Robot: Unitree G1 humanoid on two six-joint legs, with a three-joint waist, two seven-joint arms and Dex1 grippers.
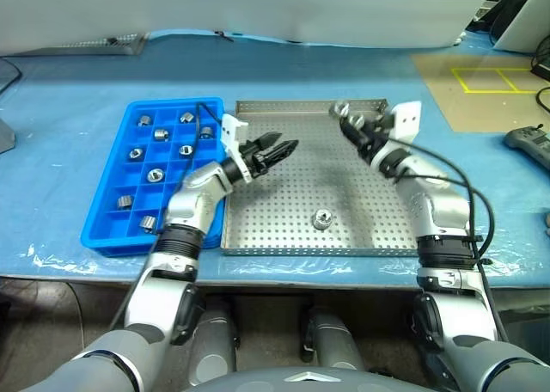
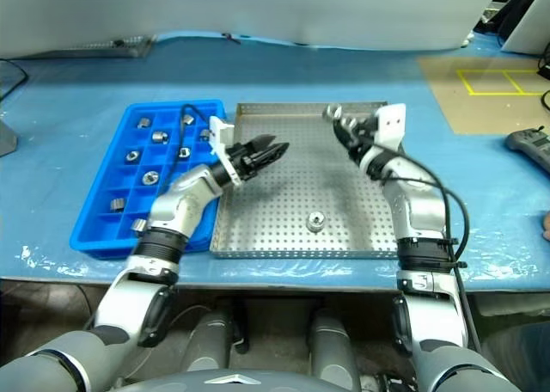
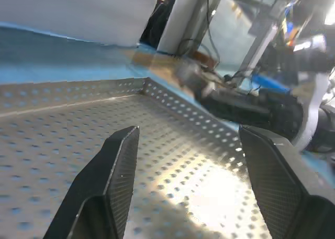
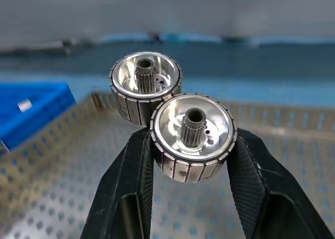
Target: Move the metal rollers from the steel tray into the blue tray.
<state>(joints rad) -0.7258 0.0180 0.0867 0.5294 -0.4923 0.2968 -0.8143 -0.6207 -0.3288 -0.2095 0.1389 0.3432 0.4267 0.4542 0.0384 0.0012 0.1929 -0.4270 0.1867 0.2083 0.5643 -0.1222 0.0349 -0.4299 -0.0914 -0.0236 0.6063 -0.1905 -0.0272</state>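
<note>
My right gripper (image 1: 344, 119) hangs above the far right corner of the steel tray (image 1: 284, 229), shut on a metal roller (image 4: 192, 137). A second roller (image 4: 145, 87) sits against the held one, just behind it and off the tray floor. One more roller (image 1: 322, 219) rests on the perforated floor near the front middle. Over the tray's left part, my left gripper (image 1: 282, 145) stands open with nothing between its fingers (image 3: 118, 171). The blue tray (image 1: 103, 233) lies to the left of the steel tray with several rollers (image 1: 155, 174) in its compartments.
A blue sheet covers the table. At the far right lie a black handheld device (image 1: 528, 141) and a brown mat with yellow tape (image 1: 481, 82). A grey perforated piece (image 1: 103, 44) sits at the back left.
</note>
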